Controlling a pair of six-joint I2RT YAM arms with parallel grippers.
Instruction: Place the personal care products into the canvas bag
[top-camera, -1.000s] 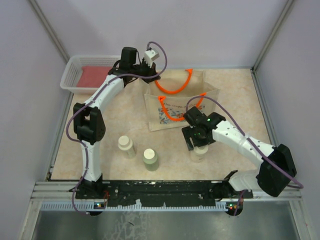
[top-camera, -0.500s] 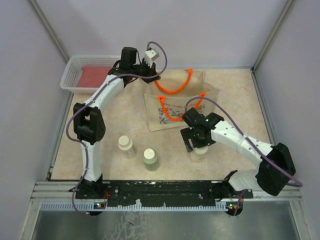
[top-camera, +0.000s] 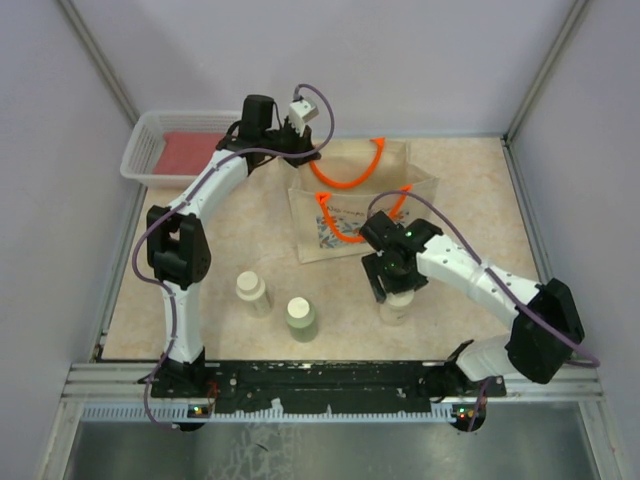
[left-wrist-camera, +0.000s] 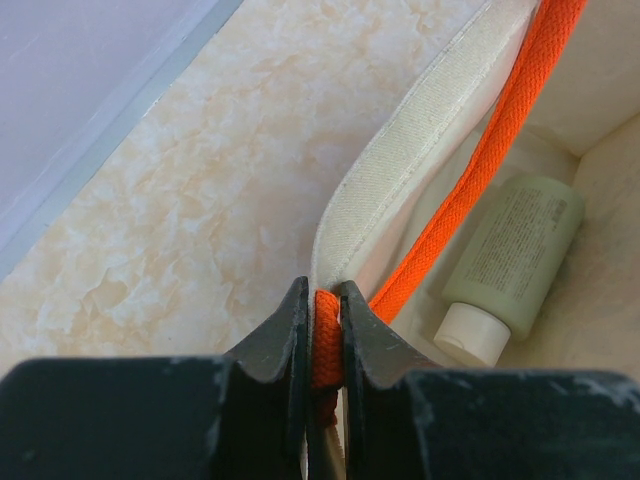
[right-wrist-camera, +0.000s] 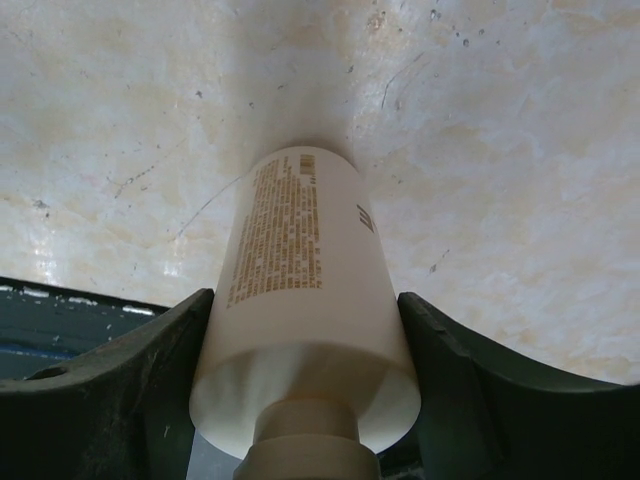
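Note:
The canvas bag (top-camera: 372, 222) stands at the back centre with its mouth open. My left gripper (top-camera: 303, 150) is shut on the bag's far orange handle (left-wrist-camera: 480, 180), pinched between the tips of this gripper (left-wrist-camera: 322, 300). A pale green bottle (left-wrist-camera: 510, 262) lies inside the bag. My right gripper (top-camera: 393, 290) stands just in front of the bag, and in its wrist view this gripper (right-wrist-camera: 305, 297) presses both sides of an upright cream bottle (right-wrist-camera: 300, 230) standing on the table. A second cream bottle (top-camera: 252, 292) and a green bottle (top-camera: 300, 318) stand at the front left.
A white mesh basket (top-camera: 140, 150) with a red flat item (top-camera: 190, 152) sits at the back left corner. Walls enclose the table on the left, back and right. The black base rail (top-camera: 320, 378) runs along the near edge.
My right arm has shifted slightly to the left over the cream bottle. The left arm, the bag and the other bottles have not moved.

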